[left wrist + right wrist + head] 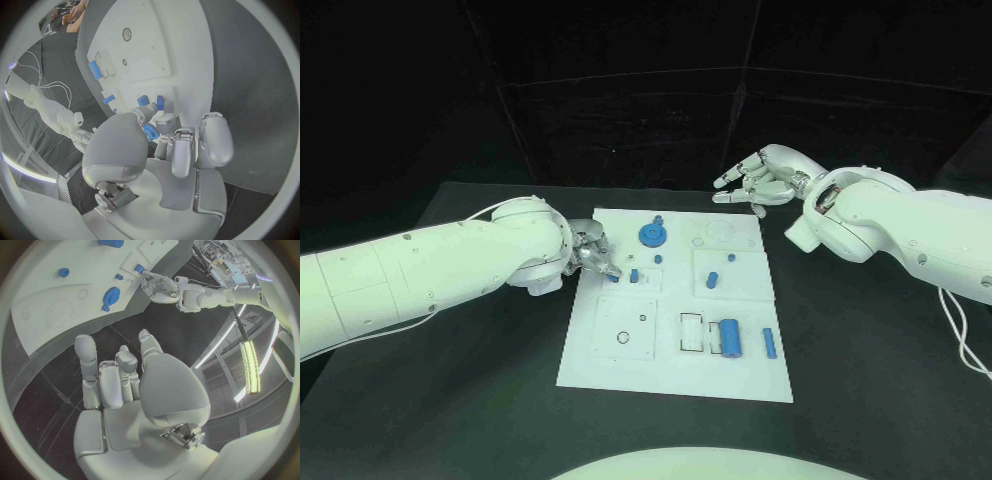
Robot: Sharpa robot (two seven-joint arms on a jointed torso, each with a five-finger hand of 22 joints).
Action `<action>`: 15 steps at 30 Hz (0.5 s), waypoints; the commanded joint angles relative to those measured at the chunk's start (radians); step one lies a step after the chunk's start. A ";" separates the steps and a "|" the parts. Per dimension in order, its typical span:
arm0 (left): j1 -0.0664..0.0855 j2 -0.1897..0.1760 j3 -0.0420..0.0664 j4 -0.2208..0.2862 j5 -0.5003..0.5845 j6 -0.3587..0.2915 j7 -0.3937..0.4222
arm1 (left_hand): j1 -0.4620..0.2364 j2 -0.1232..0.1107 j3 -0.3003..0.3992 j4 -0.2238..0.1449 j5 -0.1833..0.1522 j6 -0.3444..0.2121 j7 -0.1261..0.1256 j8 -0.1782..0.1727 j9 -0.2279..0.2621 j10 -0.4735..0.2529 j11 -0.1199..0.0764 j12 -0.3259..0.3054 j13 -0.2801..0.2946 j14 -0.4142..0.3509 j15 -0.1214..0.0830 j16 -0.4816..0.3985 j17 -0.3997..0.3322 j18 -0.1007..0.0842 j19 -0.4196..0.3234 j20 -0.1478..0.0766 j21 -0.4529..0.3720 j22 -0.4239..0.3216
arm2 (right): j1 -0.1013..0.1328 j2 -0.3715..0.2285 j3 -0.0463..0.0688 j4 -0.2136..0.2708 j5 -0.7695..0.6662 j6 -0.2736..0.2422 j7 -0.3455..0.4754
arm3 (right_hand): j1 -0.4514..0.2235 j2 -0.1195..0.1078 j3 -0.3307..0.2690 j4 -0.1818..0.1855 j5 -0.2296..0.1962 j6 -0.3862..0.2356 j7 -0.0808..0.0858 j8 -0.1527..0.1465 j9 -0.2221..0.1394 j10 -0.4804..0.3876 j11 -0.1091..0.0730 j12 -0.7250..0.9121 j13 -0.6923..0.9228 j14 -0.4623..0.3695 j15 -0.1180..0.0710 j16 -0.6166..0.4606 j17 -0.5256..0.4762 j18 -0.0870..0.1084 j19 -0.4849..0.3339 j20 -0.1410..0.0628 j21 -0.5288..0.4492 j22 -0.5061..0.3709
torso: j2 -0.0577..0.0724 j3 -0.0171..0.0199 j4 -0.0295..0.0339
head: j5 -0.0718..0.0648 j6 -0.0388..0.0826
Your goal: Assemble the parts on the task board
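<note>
White board [678, 370] is lying mid-frame on the black worktop [877, 380], blue parts [730, 336] sitting across it.
Left hand [594, 256] is reaching over the board's left edge, its fingers [182, 150] pinching a small blue part [150, 132]; right hand [759, 178] is hovering at upper right, off the board's far corner, fingers [85, 355] loosely spread, holding nothing.

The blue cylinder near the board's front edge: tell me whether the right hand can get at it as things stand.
Probably yes. The right hand hovers past the far edge of the task board, holding nothing, and the blue cylinder lies uncovered beside the empty slots. The left hand works at the board's other side, so nothing blocks the way.
</note>
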 commanded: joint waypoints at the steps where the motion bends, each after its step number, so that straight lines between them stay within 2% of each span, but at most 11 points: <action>1: -0.001 0.005 -0.001 -0.005 -0.006 0.015 -0.004 | -0.003 -0.004 0.100 -0.101 0.004 0.011 -0.004 0.005 -0.002 0.009 0.000 0.006 0.004 0.107 -0.003 0.003 0.263 -0.008 0.010 0.000 0.007 0.004 | 0.002 0.000 0.001 0.003 -0.002 0.000 0.006 | -0.002 0.008 -0.003 0.003 0.001 -0.003 -0.004 0.005 0.001 0.003 -0.001 -0.003 -0.001 0.036 -0.003 -0.004 0.000 0.017 0.007 0.000 -0.006 -0.001 | 0.000 0.0005 -0.0008 | 0.000 0.000; 8: -0.001 0.017 -0.001 -0.020 -0.006 0.018 -0.005 | -0.029 -0.011 0.095 -0.092 0.005 0.028 -0.011 0.010 -0.008 0.025 -0.004 0.024 0.027 0.107 -0.006 0.003 0.263 -0.010 0.015 -0.002 0.016 0.017 | 0.002 0.000 0.001 0.005 -0.002 -0.003 0.010 | -0.002 0.008 -0.004 0.004 0.003 -0.003 -0.004 0.006 0.001 0.003 -0.001 -0.003 -0.002 0.036 -0.003 -0.004 0.000 0.017 0.007 0.000 -0.006 -0.001 | 0.000 0.0001 -0.0009 | 0.000 -0.001; 15: -0.001 0.027 -0.001 -0.030 -0.005 0.017 -0.010 | -0.088 -0.028 0.070 -0.071 0.039 0.054 -0.020 0.014 -0.023 0.046 -0.012 0.049 0.064 0.107 -0.012 0.003 0.263 -0.013 0.022 -0.007 0.028 0.033 | 0.002 0.002 0.001 0.005 -0.002 -0.005 0.012 | -0.002 0.008 -0.004 0.004 0.003 -0.003 -0.004 0.006 0.001 0.003 -0.001 -0.002 -0.001 0.036 -0.003 -0.004 0.001 0.017 0.008 0.000 -0.006 0.000 | 0.000 -0.0001 -0.0017 | 0.000 -0.001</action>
